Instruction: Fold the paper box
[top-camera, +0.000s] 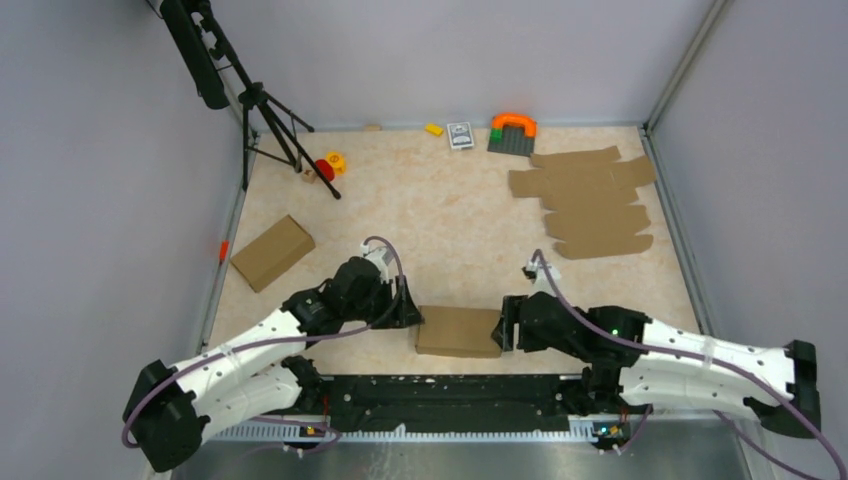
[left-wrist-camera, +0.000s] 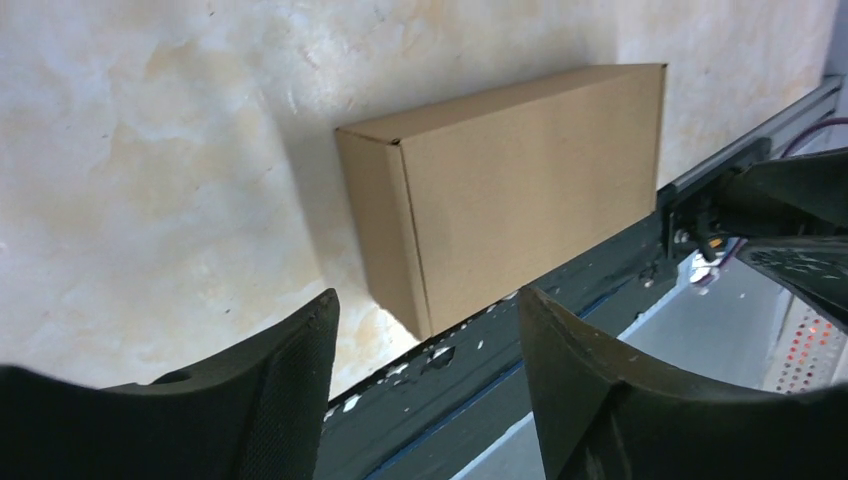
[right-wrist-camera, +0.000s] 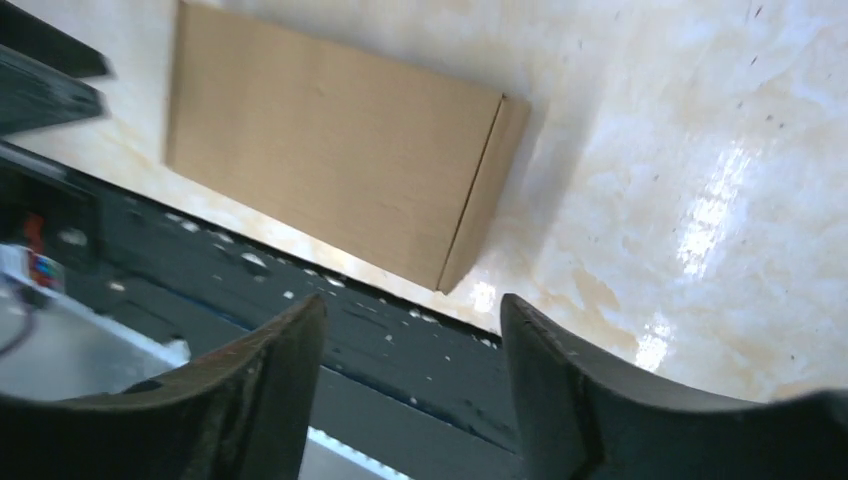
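Top external view had the plain brown rectangular cardboard paper box (top-camera: 458, 331) sitting as a closed shallow carton on the beige marbled tabletop (top-camera: 440, 210). It was at the near edge, right beside the black base rail (top-camera: 450, 388), between the two arms. Lid was down, top face flat, no flap or tab seen sticking out from above. Left wrist view showed the left end wall square with a clean corner seam; right wrist view showed the right end wall equally closed. Left claw (top-camera: 408, 308) was at the box's left end, jaws apart, nothing between them. Right claw (top-camera: 506, 330) was at the right end, also spread and empty. From overhead both looked just beside or touching the ends, couldn't tell which. Wrist views put the box just ahead of the spread fingers, not pinched. My read: folding was essentially done, with panels up and lid shut. Left, if anything: check the tuck on the rail-facing side, which showed only as a narrow strip from above, and back the arms off. A second closed brown cardboard box (top-camera: 272, 252) lay well apart at the left. The pile of flat brown die-cut cardboard sheets (top-camera: 588, 200) sat at the far right.
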